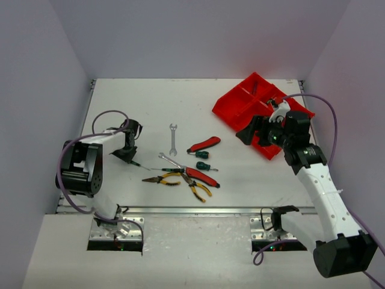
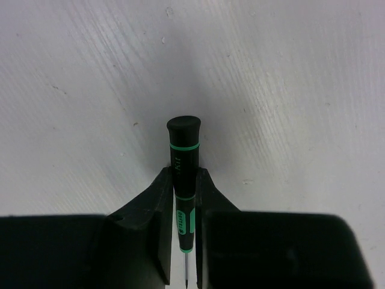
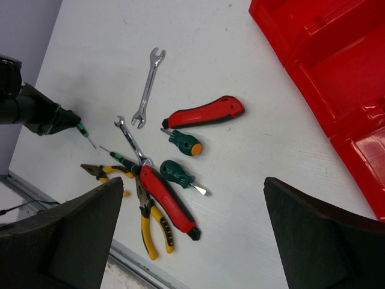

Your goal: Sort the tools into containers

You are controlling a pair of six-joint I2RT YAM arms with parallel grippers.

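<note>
Left gripper [image 2: 185,183] clamps a slim black screwdriver [image 2: 183,141]; right gripper [image 3: 192,195] gapes empty beside the tray [image 3: 313,42]; tools [image 3: 165,198] between them lie unsorted.

Black screwdriver [image 2: 183,162] with green bands; bright red tray [image 1: 234,105]; white table [image 1: 132,108].

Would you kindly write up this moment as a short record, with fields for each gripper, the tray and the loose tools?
left gripper: shut on slim black screwdriver, at the left side of the table
right gripper: open, empty, beside red tray
lone wrench: apart, beyond the cluster
cluster mid-table: second wrench, red-handled cutter, green screwdrivers, another red-handled cutter, yellow-handled pliers
sorting: loose tools not yet in tray
</note>
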